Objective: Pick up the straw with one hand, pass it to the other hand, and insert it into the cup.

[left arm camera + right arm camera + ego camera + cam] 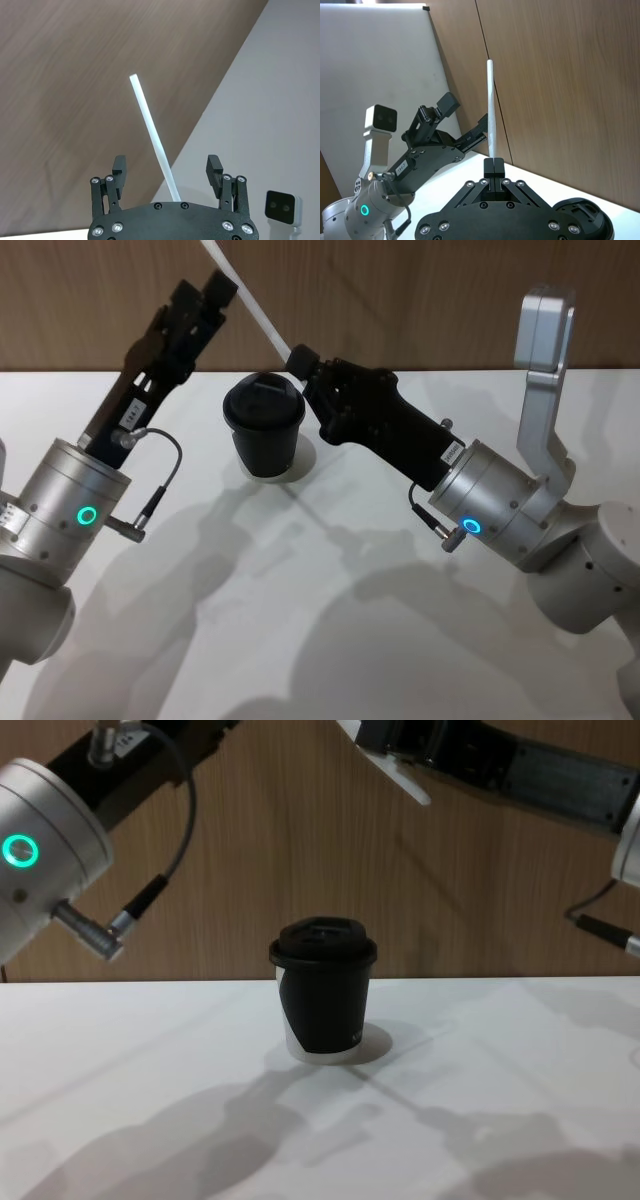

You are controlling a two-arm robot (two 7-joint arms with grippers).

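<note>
- The flat white table (300, 620) took up the near ground; a brown wood-grain wall panel (430, 300) stood along its 12 o'clock edge.
- The right gripper (300, 361), long and black on a grey-silver wrist with a black cable, extended from 4 o'clock; it hung in the air at about 1 o'clock of the small black takeaway cup (265, 425); its jaws were closed tight on the lower part of the long, thin white straw (250, 300), with the pads pressed together around it in the right wrist view.
- The left gripper (218, 285), long and black with a small white label sticker, sat on a silver cylindrical wrist with a green ring light; it extended from 8 o'clock and stood raised at about 11 o'clock of the cup; its fingers (119, 167) were spread wide on either side of the straw's upper part, with a gap on each side in the left wrist view, so they gripped nothing.
- The cup, with a black domed lid and a white curved patch low on its side, stood upright on the table toward 12 o'clock, near the wall panel; it sat below and between the two grippers, and neither touched it.
- The straw was held in the air above the cup and clear of the lid; it was straight and tilted, with its upper end pointing toward 11 o'clock in the head view; its lower end showed just below the right gripper in the chest view.
</note>
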